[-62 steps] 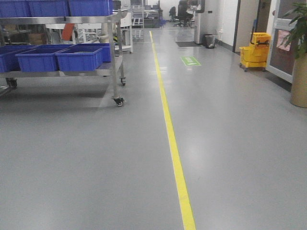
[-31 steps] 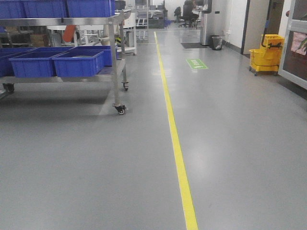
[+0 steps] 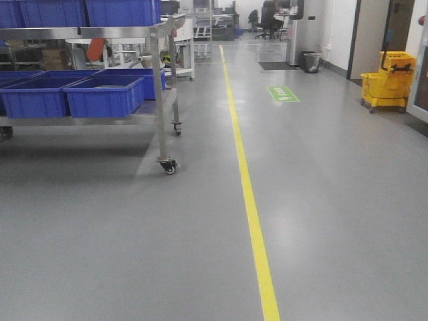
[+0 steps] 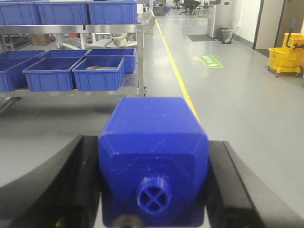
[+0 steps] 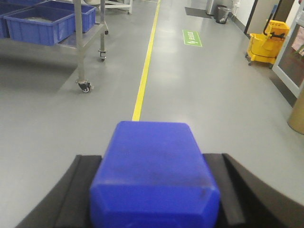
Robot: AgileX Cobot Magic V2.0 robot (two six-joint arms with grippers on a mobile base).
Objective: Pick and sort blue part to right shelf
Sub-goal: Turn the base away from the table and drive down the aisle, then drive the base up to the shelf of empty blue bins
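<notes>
– Grey workshop floor [image 3: 100, 254] fills the front view, split by a yellow line [image 3: 251, 207]. A wheeled steel rack [image 3: 160, 100] with blue bins [image 3: 103, 97] stands left of the line, and a yellow mop bucket [image 3: 394, 80] sits far right. No arm appears in this view. What is each hand carrying?

– Left hand [image 4: 153, 140]: closed onto a blue block [image 4: 152, 118], with one black finger pressed flat against each side. The face nearest the camera carries a small round stub [image 4: 153, 198] with a cross moulded in it. Right hand [image 5: 153, 156]: closed in the same manner onto the blue part [image 5: 154, 185].

– Is the right-hand piece confirmed as the one to sort?

– Not fully. Only its flat back and bevelled edges show, and the knob end is hidden. The left-hand block has the narrow stub, so I judge that the right hand has the wanted piece.

– Step in hand?

– Transport. Both pieces are off any surface and the base is on open floor. The target shelf cannot be identified in any view.

– Procedure for doing it well?

– 1. Hold both grips firm; smooth plastic faces can slide between flat fingers.
2. Drive steadily and avoid sharp turns, since a jolt may twist a block.
3. Pass well clear of the rack's castors and corner post.
4. At the shelf, check the knob shape before release.
5. Place with the right hand only and leave the left closed.
</notes>
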